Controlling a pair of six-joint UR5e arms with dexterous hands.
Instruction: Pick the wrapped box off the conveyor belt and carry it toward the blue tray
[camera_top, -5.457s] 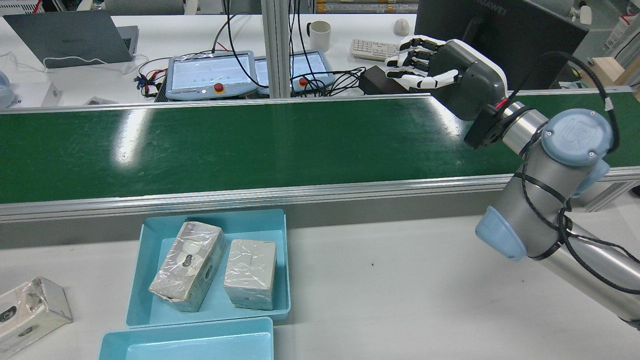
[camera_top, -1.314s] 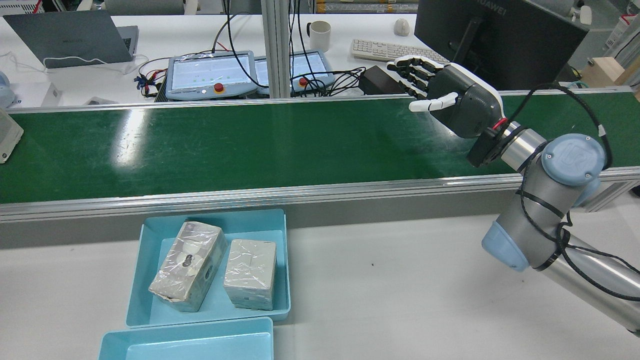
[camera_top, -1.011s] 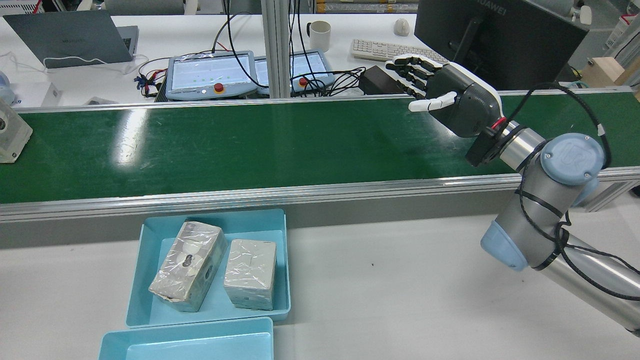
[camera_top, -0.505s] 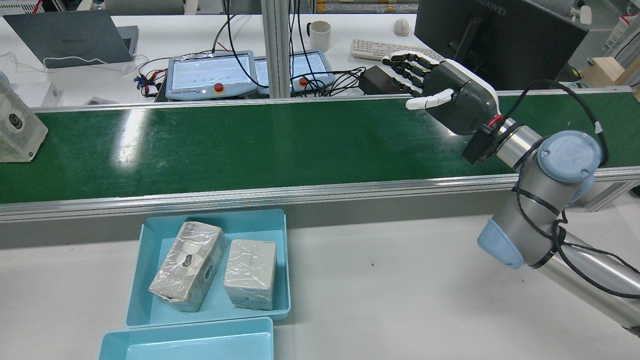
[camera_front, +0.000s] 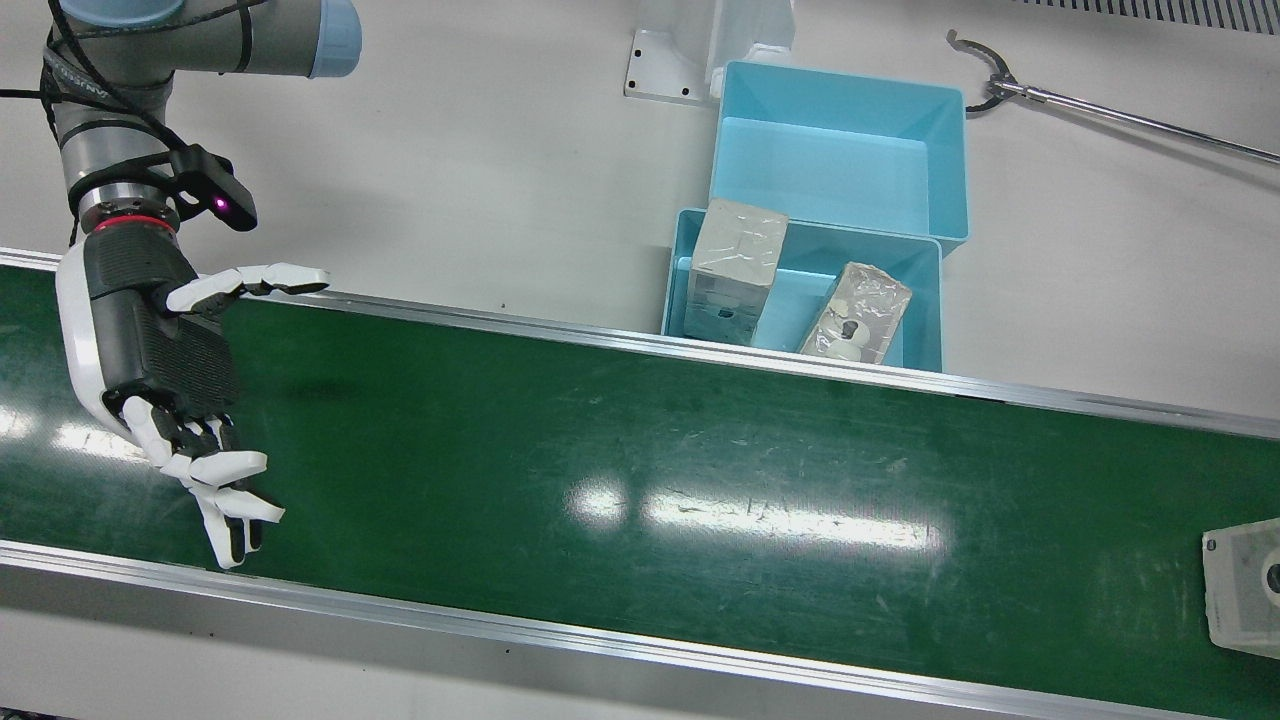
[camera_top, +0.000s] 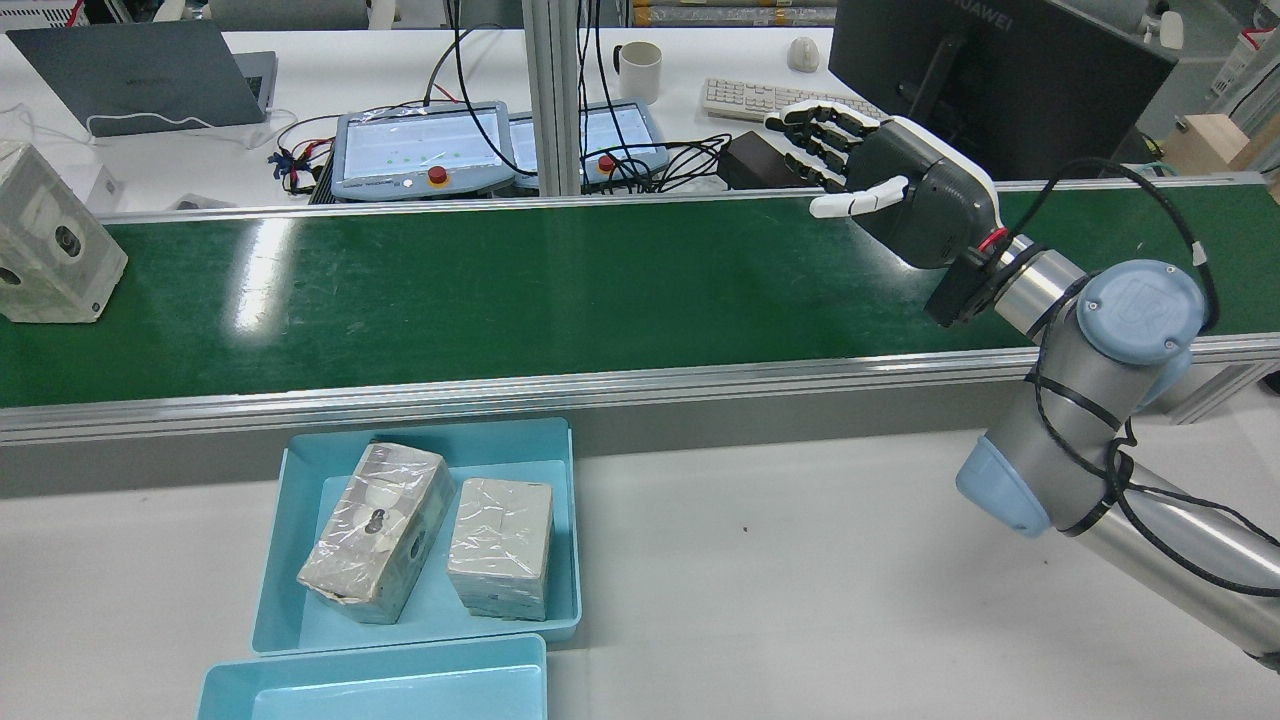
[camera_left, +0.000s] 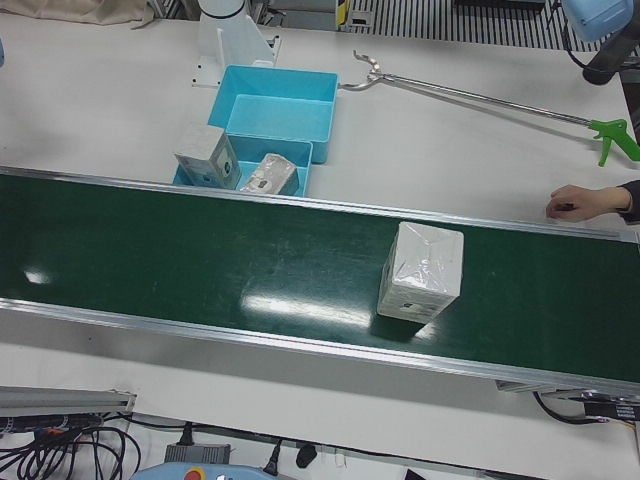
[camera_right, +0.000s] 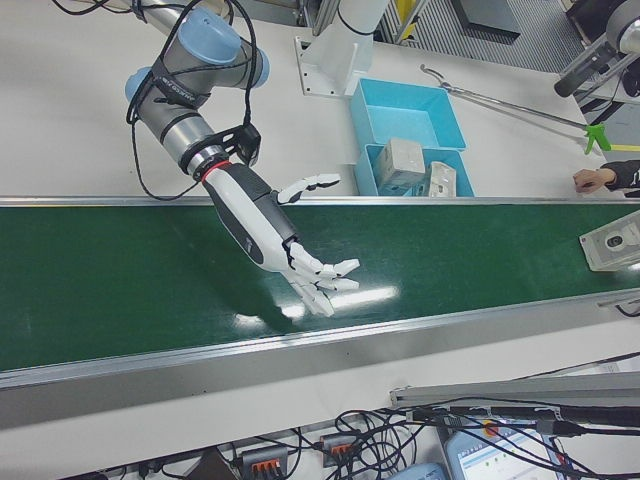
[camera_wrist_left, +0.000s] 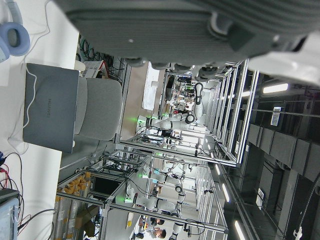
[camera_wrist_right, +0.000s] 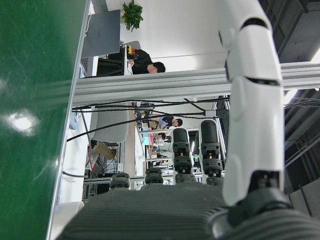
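Glossy scuffed green conveyor belt (camera_front: 640, 470), crinkly clear-film wrapped box (camera_left: 422, 271), smooth plastic blue tray (camera_top: 300, 530)

Belt (camera_top: 560, 290) lies bare between your right hand (camera_top: 890, 180) and the wrapped box (camera_top: 50, 250) at its far end; nothing stands on that stretch. Near tray (camera_top: 290, 560) holds two wrapped boxes (camera_top: 375, 530) side by side, leaving only narrow bare strips. Second tray (camera_top: 380, 690) beside it is empty. A reacher tool (camera_left: 470, 95) and a person's hand (camera_left: 585, 203) lie on the table beyond the trays.
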